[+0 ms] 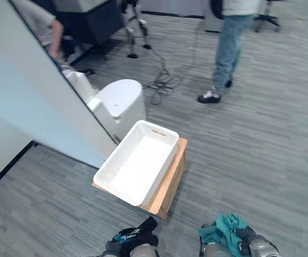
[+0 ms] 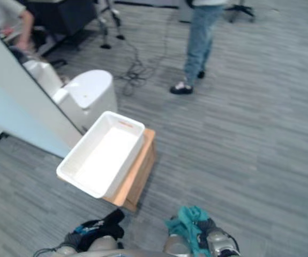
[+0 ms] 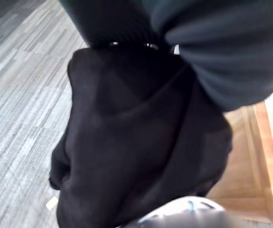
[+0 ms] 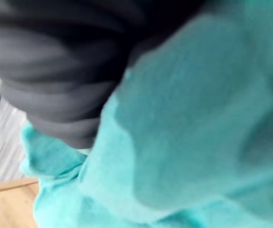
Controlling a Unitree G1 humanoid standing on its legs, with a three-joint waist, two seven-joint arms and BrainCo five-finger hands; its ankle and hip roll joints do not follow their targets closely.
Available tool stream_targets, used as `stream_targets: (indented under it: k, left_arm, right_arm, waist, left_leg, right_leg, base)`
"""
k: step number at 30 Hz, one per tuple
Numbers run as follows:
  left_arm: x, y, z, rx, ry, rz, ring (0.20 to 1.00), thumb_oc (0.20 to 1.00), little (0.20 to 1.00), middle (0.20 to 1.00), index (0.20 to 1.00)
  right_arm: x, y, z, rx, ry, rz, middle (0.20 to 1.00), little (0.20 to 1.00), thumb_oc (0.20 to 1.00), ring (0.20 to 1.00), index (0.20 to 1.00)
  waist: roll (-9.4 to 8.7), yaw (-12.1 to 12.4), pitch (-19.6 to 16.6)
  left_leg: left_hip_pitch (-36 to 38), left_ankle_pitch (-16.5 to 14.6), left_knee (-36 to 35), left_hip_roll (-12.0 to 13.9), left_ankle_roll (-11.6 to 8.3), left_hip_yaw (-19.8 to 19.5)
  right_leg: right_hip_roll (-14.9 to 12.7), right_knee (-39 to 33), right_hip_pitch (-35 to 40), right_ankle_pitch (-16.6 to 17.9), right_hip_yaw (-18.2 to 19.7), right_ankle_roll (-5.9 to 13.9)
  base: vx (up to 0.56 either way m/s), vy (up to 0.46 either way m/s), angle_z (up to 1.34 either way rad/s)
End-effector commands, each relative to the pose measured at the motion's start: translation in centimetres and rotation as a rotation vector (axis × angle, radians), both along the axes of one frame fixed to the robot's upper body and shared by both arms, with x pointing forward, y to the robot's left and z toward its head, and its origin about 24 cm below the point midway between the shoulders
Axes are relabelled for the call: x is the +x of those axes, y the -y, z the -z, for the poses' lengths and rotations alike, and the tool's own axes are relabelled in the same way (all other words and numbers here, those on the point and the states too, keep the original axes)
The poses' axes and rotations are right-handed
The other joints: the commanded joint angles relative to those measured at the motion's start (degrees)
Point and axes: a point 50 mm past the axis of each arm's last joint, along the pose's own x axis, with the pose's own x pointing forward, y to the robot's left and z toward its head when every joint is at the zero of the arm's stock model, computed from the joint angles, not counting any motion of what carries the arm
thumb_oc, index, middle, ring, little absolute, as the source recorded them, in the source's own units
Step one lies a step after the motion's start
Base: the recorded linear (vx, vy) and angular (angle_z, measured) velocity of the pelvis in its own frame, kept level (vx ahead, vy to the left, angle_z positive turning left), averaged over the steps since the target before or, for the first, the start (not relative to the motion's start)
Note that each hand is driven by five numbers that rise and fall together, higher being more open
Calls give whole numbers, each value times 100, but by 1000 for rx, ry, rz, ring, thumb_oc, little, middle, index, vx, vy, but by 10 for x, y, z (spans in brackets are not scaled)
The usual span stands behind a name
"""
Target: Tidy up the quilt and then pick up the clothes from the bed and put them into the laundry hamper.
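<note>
A white plastic hamper (image 1: 137,163) — rectangular, with perforated walls, rounded corners and a slot handle at its far end — sits empty on a low box (image 1: 171,182) of pale wood, overhanging it on the near-left side. The floor (image 1: 261,150) around is grey carpet in streaky plank-like strips.

At the lower edge of the eye views both arms carry clothes, near the hamper but short of it. The left hand (image 1: 122,247) is wrapped in a black garment (image 1: 137,232) of soft, matte cloth, bunched into a lump with a bit of blue showing; in its wrist view the black folds (image 3: 136,142) cover the fingers, so I cannot tell how they are set. The right hand (image 1: 245,243) bears a teal garment (image 1: 223,227), crumpled and peaked; the teal cloth (image 4: 188,133) hides those fingers too — their grip cannot be read.

Beyond the hamper stand a rounded white bin (image 1: 122,101) and a slanting pale panel (image 1: 30,96). A person in jeans (image 1: 230,43) and dark shoes stands farther off, near loose cables (image 1: 162,80).
</note>
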Motion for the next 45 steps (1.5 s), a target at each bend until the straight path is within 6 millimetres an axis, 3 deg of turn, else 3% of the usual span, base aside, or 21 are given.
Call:
stream_targets:
  k: [1, 2, 3, 5, 6, 7, 8, 9, 10, 13, 15, 16, 17, 18, 19, 23, 24, 25, 28, 38, 45]
  left_arm:
    - [3, 2, 0, -9, 11, -23, 200, 200, 200, 200, 200]
    - [3, 2, 0, -9, 11, -23, 200, 200, 200, 200, 200]
    - [-6, 0, 1, -8, -19, -39, 200, 200, 200, 200, 200]
    - [-6, -1, 1, 7, -32, -24, 200, 200, 200, 200, 200]
    - [-6, -1, 1, 7, -32, -24, 200, 200, 200, 200, 200]
    - [-8, -3, 1, 20, -33, -9, 200, 200, 200, 200, 200]
    - [-7, -4, 0, 24, -26, -4, 200, 200, 200, 200, 200]
    - [-5, -4, 0, 17, -15, 8, 200, 200, 200, 200, 200]
    - [-5, -4, 0, 17, -15, 8, 200, 200, 200, 200, 200]
    - [-3, -6, -1, 29, -13, 79, 200, 200, 200, 200, 200]
    - [-3, -19, -4, 53, -7, 30, 200, 200, 200, 200, 200]
    - [-3, -19, -4, 53, -7, 30, 200, 200, 200, 200, 200]
    - [-19, -29, -3, 58, -22, -92, 200, 200, 200, 200, 200]
    - [-19, -29, -3, 58, -21, -92, 200, 200, 200, 200, 200]
    - [-30, -30, -2, 48, -23, -178, 200, 200, 200, 200, 200]
    - [-36, -26, 0, 39, -33, -188, 200, 200, 200, 200, 200]
    - [-38, -25, 0, 36, -43, -185, 200, 200, 200, 200, 200]
    - [-34, -24, 0, 32, -43, -175, 200, 200, 200, 200, 200]
    - [-35, -21, 1, 20, -59, -146, 200, 200, 200, 200, 200]
    - [-30, -5, 4, -5, -59, -40, 200, 200, 200, 200, 200]
    - [-43, 0, 7, -1, -107, -27, 200, 200, 200, 200, 200]
  right_arm:
    - [31, 16, -20, 24, 155, 111, 200, 200, 200, 200, 200]
    - [31, 16, -20, 24, 156, 111, 200, 200, 200, 200, 200]
    - [55, 21, -39, 17, 274, 100, 200, 200, 200, 200, 200]
    - [79, 19, -62, 30, 414, 63, 200, 200, 200, 200, 200]
    - [78, 19, -62, 30, 413, 63, 200, 200, 200, 200, 200]
    - [93, 18, -79, 38, 497, 29, 200, 200, 200, 200, 200]
    - [107, 15, -97, 61, 597, 9, 200, 200, 200, 200, 200]
    - [117, 22, -125, 60, 727, 0, 200, 200, 200, 200, 200]
    - [117, 22, -125, 60, 727, 0, 200, 200, 200, 200, 200]
    - [117, 49, -172, -57, 922, -26, 200, 200, 200, 200, 200]
    - [115, 73, -217, -229, 1066, -32, 200, 200, 200, 200, 200]
    - [115, 73, -217, -230, 1065, -32, 200, 200, 200, 200, 200]
    - [124, 64, -254, -258, 1233, -81, 200, 200, 200, 200, 200]
    - [124, 64, -255, -258, 1233, -81, 200, 200, 200, 200, 200]
    - [128, 46, -303, -277, 1419, -221, 200, 200, 200, 200, 200]
    - [126, 21, -341, -267, 1576, -372, 200, 200, 200, 200, 200]
    - [127, 10, -351, -265, 1610, -441, 200, 200, 200, 200, 200]
    - [126, -3, -366, -276, 1652, -536, 200, 200, 200, 200, 200]
    - [126, -6, -371, -305, 1651, -579, 200, 200, 200, 200, 200]
    - [113, -16, -372, -211, 1780, -462, 200, 200, 200, 200, 200]
    - [104, -15, -342, -97, 1763, -270, 200, 200, 200, 200, 200]
  waist:
    - [77, 1, 68]
    - [75, 0, 74]
    - [76, 55, -16]
    - [46, -89, 55]
    - [27, -115, 55]
    - [12, -186, 107]
    - [35, -216, 124]
    - [13, -221, 94]
    - [17, -232, 98]
    - [-11, -427, 8]
    - [-128, -458, -87]
    - [-123, -460, -85]
    - [-172, -310, -79]
    - [-169, -316, -83]
    - [-155, -213, -113]
    - [-90, -147, -81]
    - [-103, -151, -65]
    - [-214, -229, 8]
    - [-203, -339, -138]
    - [-38, -455, -474]
    - [3, -504, -411]
  left_leg:
    - [83, 519, -1103, -6, 54, 841]
    - [87, 524, -1107, -8, 52, 841]
    - [401, 472, -1558, -105, 246, 913]
    - [714, 341, -1857, -273, 413, 671]
    - [715, 342, -1873, -316, 432, 649]
    - [796, 369, -2011, -313, 484, 500]
    - [807, 498, -2141, -210, 485, 438]
    - [836, 608, -2370, -164, 361, 118]
    - [844, 612, -2375, -162, 359, 105]
    - [699, 741, -2593, -144, 178, -637]
    - [649, 716, -2595, -179, 120, -1152]
    - [651, 714, -2595, -172, 117, -1154]
    - [712, 706, -2587, -90, 37, -1142]
    - [697, 726, -2593, -85, 35, -1149]
    - [635, 828, -2595, 34, -146, -1205]
    - [463, 1079, -2585, 130, -303, -1238]
    - [436, 1049, -2548, 141, -286, -1145]
    - [483, 641, -1927, 162, -166, -622]
    - [710, 279, -1680, 55, -126, -303]
    - [1187, 563, -2595, 127, -165, -182]
    - [1248, 553, -2595, 150, -175, -200]
  right_leg:
    - [-145, 736, 254, -1315, -284, 891]
    - [-149, 748, 252, -1325, -284, 890]
    - [-181, 1683, 209, -1381, -646, 977]
    - [-501, 3033, -201, -969, -784, 1314]
    - [-553, 3100, -221, -998, -793, 1340]
    - [-570, 3566, -568, -771, -508, 1473]
    - [-445, 3587, -799, -704, -258, 1388]
    - [-298, 2903, -836, -996, 195, 1296]
    - [-296, 2892, -817, -994, 180, 1295]
    - [-76, 1297, -669, -1133, 1572, 1129]
    - [63, 1058, -450, -1152, 2304, 1085]
    - [68, 1042, -441, -1142, 2301, 1083]
    - [-108, 570, -234, -1015, 1826, 1117]
    - [-102, 547, -237, -987, 1820, 1113]
    - [-44, 49, 4, -920, 1644, 1113]
    - [37, -19, 33, -952, 1441, 1047]
    - [28, -19, 40, -954, 1360, 1032]
    - [-64, -19, 24, -902, 1127, 965]
    - [15, 1, -48, -864, 930, 909]
    - [18, -19, 23, -812, 739, 1024]
    - [-25, -19, 123, -813, 710, 1025]
  base:
    - [203, -39, 55]
    - [373, -6, 71]
    - [220, 50, 94]
    - [181, 49, 116]
    - [70, -1, 129]
    - [-18, -63, 152]
    - [40, -226, 133]
    - [17, -207, 106]
    - [86, -272, 110]
    - [78, -282, 153]
    - [100, -356, 223]
    - [120, -461, 216]
    - [29, -241, 109]
    - [70, -490, 57]
    - [28, -287, 1]
    - [-25, -154, 21]
    - [-190, -111, 44]
    - [-197, -111, 40]
    - [-133, -69, 43]
    - [51, 60, 25]
    - [15, 13, 6]
